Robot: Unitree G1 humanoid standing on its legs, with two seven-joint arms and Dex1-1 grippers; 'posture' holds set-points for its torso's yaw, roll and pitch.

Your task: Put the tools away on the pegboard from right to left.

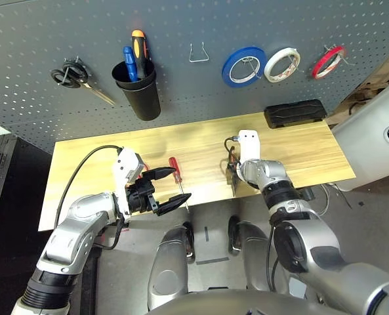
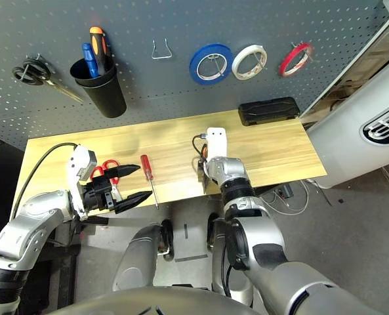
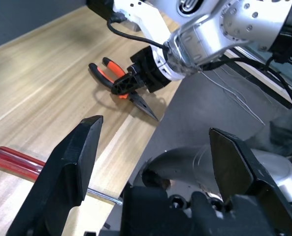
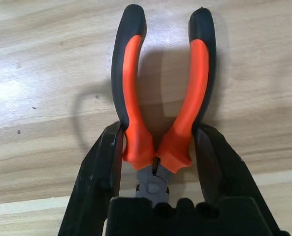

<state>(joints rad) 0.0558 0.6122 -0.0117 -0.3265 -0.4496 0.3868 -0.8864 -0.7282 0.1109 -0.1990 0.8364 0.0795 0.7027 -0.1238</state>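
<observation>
Below the pegboard (image 1: 181, 85), on the wooden table (image 1: 299, 154): left gripper (image 1: 168, 189) spread wide, screwdriver (image 1: 176, 172) just right of it, then the right gripper (image 4: 158, 162) pinching the pliers (image 4: 160, 98) (lying flat).

Light wooden table (image 1: 299, 154): black case (image 1: 294, 113) at rear right; pliers (image 4: 160, 93), red-handled screwdriver (image 1: 176, 171), red-handled scissors (image 2: 104, 167) near front edge.

The pliers (image 4: 160, 98) had their handles partly hidden behind the right gripper (image 4: 158, 162); the left gripper (image 2: 119, 185) covered most of the red scissors (image 2: 102, 168).
</observation>
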